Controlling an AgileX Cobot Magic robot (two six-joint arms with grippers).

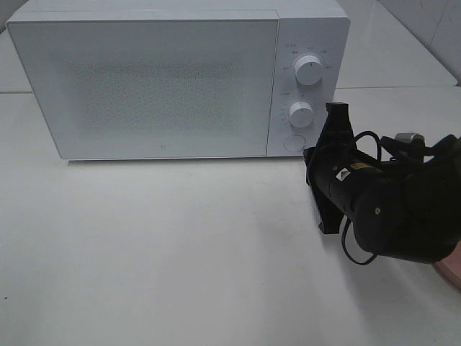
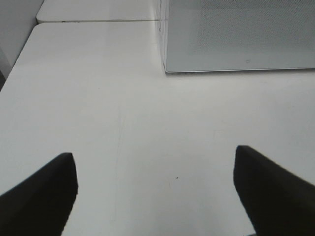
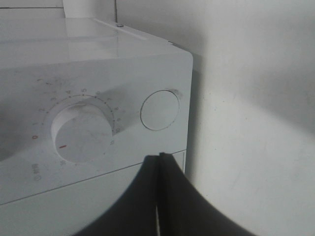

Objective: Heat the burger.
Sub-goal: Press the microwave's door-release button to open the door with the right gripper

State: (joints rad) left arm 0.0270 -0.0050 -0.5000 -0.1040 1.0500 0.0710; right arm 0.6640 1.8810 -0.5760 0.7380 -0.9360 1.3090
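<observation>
The left gripper (image 2: 153, 155) shows only in its own wrist view, poised above the bare white table (image 2: 147, 98). Its two dark fingers (image 2: 49, 191) are spread wide with nothing between them, and they point toward the near corner of the microwave (image 2: 236, 34).

In the high view the microwave (image 1: 166, 79) stands at the back of the table (image 1: 144, 252) with its frosted door (image 1: 144, 86) closed. To the right of the door is the control panel, with an upper dial (image 1: 310, 70), a lower dial (image 1: 301, 114) and a round button (image 1: 293, 143) beneath them.

The right arm reaches in from the right edge, low over the table, with its forearm roughly level. Its wrist is rolled onto its side (the gripper's cross-bar stands nearly upright). The right gripper (image 1: 311, 160) faces the panel just beside the round button. In the right wrist view its fingers (image 3: 147, 196) are pressed tightly together and pinch nothing, and the tip (image 3: 158, 156) sits close to the button (image 3: 159, 109). Contact with the panel cannot be told.

A sliver of pinkish rim (image 1: 450, 272) shows under the right arm.

The burger is visible in no view, so where it is cannot be told.
</observation>
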